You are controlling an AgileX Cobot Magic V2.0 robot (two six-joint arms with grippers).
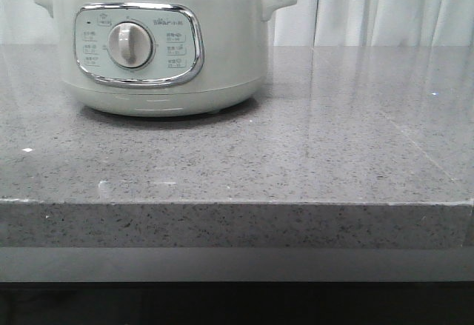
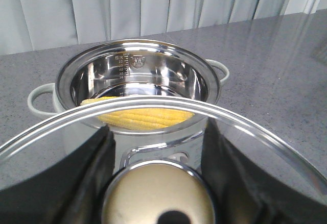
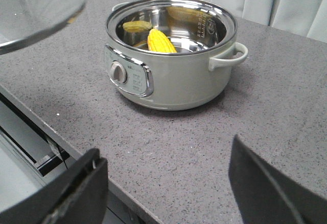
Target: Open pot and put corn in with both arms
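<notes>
- Left gripper (image 2: pixel 158 183) of mine is clamped on the knob of the glass lid (image 2: pixel 245 132), which is raised off the pot.
- My right gripper (image 3: pixel 163 183) hangs with its fingers apart and nothing between them.
- Speckled grey counter (image 1: pixel 311 155) carries everything; pale curtains (image 1: pixel 370 7) hang behind its far edge.
- Pot (image 1: pixel 159 44) sits toward the far left of the counter, pale grey-green, dial facing the front edge.
- Corn (image 3: pixel 161 41) lies inside the steel bowl, bright yellow.
</notes>
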